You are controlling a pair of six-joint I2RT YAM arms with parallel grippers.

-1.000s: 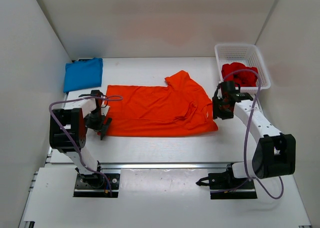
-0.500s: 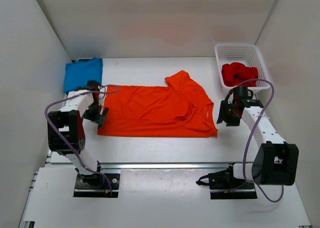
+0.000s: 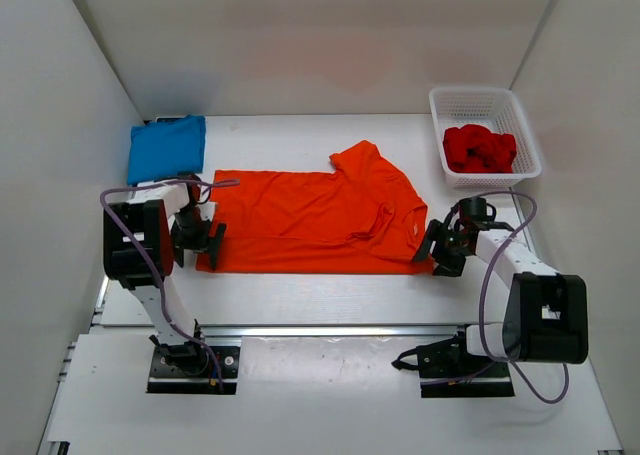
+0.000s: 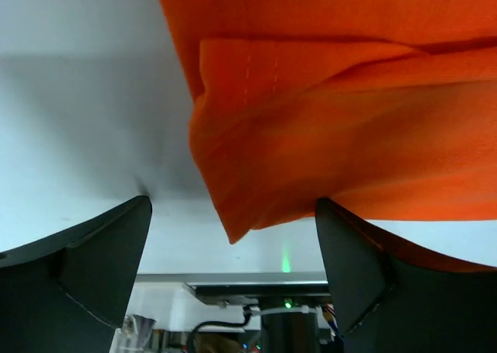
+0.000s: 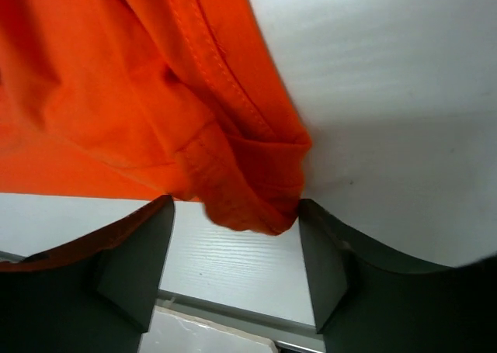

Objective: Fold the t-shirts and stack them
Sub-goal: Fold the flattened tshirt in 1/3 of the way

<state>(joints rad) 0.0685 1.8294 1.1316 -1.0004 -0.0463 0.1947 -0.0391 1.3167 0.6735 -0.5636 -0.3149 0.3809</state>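
Observation:
The orange t-shirt (image 3: 320,220) lies spread flat mid-table, one sleeve folded over at the back right. My left gripper (image 3: 205,245) is open at its near-left corner, and in the left wrist view (image 4: 233,248) that corner of the orange shirt (image 4: 326,128) hangs between the spread fingers (image 4: 85,260). My right gripper (image 3: 437,253) is open at the near-right corner. In the right wrist view (image 5: 233,252) the bunched hem of the orange shirt (image 5: 248,190) sits between the fingers (image 5: 330,268). The blue t-shirt (image 3: 166,147) lies folded at the back left. The red t-shirt (image 3: 480,147) is crumpled in the basket.
The white lattice basket (image 3: 487,102) stands at the back right against the wall. White walls close in the table at the left, back and right. A metal rail (image 3: 320,330) runs along the near edge between the arm bases and the orange shirt.
Both grippers have moved down toward the near edge, to the shirt's two near corners. The left came from the shirt's left edge, the right from beside the basket. The shirt has barely shifted.

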